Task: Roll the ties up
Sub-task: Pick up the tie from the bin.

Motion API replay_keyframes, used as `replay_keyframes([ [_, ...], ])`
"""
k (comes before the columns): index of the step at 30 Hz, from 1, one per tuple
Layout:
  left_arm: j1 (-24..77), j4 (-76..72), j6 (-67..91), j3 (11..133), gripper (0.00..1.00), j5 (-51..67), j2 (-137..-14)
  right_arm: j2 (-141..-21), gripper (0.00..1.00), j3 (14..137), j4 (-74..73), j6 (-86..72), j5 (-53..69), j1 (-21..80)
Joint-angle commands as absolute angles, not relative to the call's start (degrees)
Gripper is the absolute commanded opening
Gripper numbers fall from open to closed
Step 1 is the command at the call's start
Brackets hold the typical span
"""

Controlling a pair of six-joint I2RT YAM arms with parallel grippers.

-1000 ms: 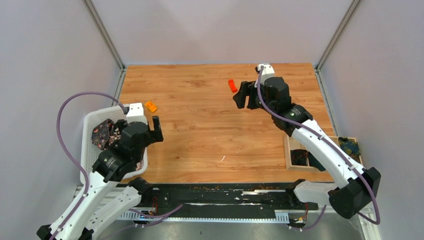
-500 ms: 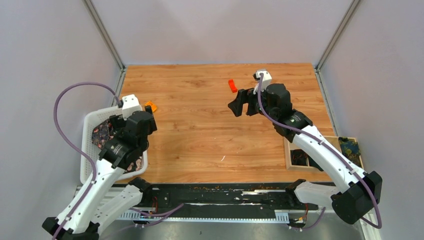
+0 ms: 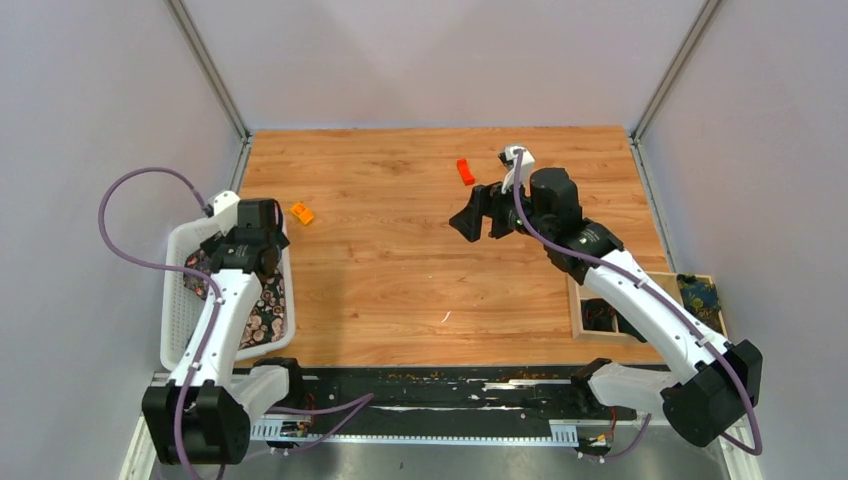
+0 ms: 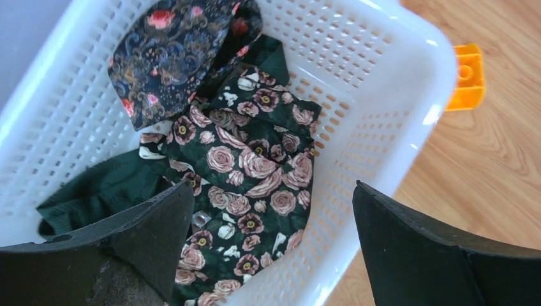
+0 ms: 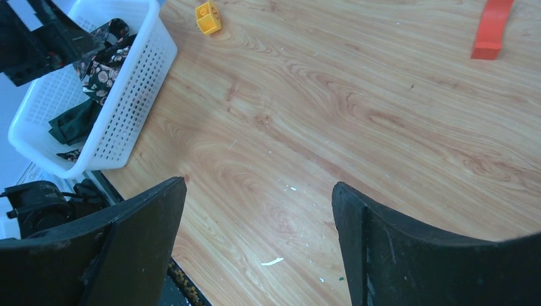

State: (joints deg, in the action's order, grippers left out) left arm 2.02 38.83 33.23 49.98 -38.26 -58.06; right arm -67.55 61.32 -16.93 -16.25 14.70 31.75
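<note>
While the left jaws hang wide open right over the white basket (image 4: 395, 57), they grip nothing. Straight below the gap lies the rose-print tie (image 4: 249, 166), all bunched up, with a dark paisley tie (image 4: 166, 51) just beyond it and a dark green tie (image 4: 96, 188) by the left-hand jaw. An orange block (image 4: 469, 76) sits on the bench (image 4: 497, 166) past the right-hand jaw. The right jaws are spread open and empty too, over the wood, with a red block (image 5: 491, 29) ahead to their right.
</note>
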Motion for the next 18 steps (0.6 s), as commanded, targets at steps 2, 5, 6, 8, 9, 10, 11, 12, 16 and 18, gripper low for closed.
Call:
replay_keyframes([
  [2, -6.51, 30.06, 38.34, 44.85, 1.0, -31.45, -60.46, -68.58, 0.86, 62.33, -18.01, -16.92, 19.49, 31.97],
  [5, -9.13, 25.9, 39.24, 42.39, 1.0, -29.57, -63.06, -69.97, 0.86, 64.12, -20.43, -16.04, 21.08, 32.08],
  [6, -9.71, 25.02, 39.57, 41.87, 1.0, -29.36, -64.55, -70.32, 0.86, 64.75, -21.54, -15.74, 21.36, 32.16],
  [8, -11.06, 23.54, 40.27, 40.97, 1.0, -28.86, -66.85, -70.72, 0.86, 65.68, -23.44, -15.43, 21.61, 32.55],
  [9, -11.95, 22.22, 40.6, 40.55, 1.0, -27.91, -67.87, -70.68, 0.86, 65.88, -24.02, -15.45, 21.62, 32.74],
  [10, -12.73, 21.25, 40.8, 40.18, 1.0, -26.88, -68.72, -70.59, 0.86, 65.96, -24.35, -15.43, 21.6, 33.05],
  [11, -13.33, 20.32, 41.07, 40.03, 1.0, -26.24, -69.67, -70.5, 0.86, 66.0, -24.69, -15.46, 21.5, 33.26],
  [12, -13.67, 19.05, 40.89, 39.9, 1.0, -25.82, -70.49, -70.37, 0.86, 66.01, -24.89, -15.57, 21.41, 33.52],
  [16, -14.66, 16.04, 40.34, 39.99, 1.0, -25.28, -73.43, -70.34, 0.86, 66.22, -25.71, -16.05, 20.66, 34.7],
  [18, -15.32, 15.57, 40.54, 40.07, 0.98, -24.43, -74.45, -70.58, 0.86, 66.55, -26.15, -16.12, 20.01, 35.31],
])
